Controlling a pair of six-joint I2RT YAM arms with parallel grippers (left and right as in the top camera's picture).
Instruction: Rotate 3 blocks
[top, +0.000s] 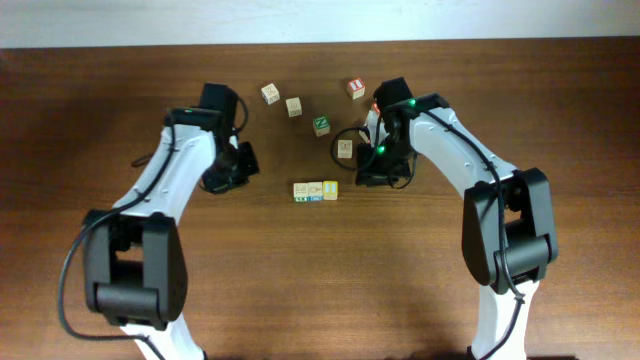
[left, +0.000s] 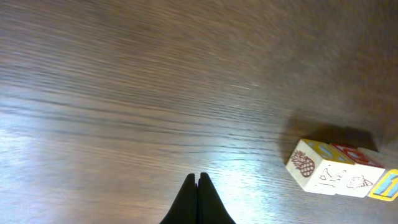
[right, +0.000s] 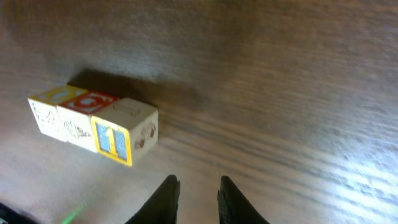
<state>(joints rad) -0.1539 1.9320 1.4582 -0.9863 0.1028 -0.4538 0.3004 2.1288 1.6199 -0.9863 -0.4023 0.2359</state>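
table edge: far edge of the table runs along the top of the overhead view; other edges out of frame
open room: wide bare wood near-side of the row and left of it; far side is crowded with loose cubes, among them a green-faced cube and a pale cube
left gripper: fingers pressed together, nothing held, over bare wood, well left of the row
right gripper: narrow gap between fingers, nothing in it, touching nothing, just right of the row on its far side
blocks: three in a touching row, table centre, between the two grippers
long axis: runs left-right; yellow-faced block at the right end
end face: pale with brown print, points toward the right wrist camera
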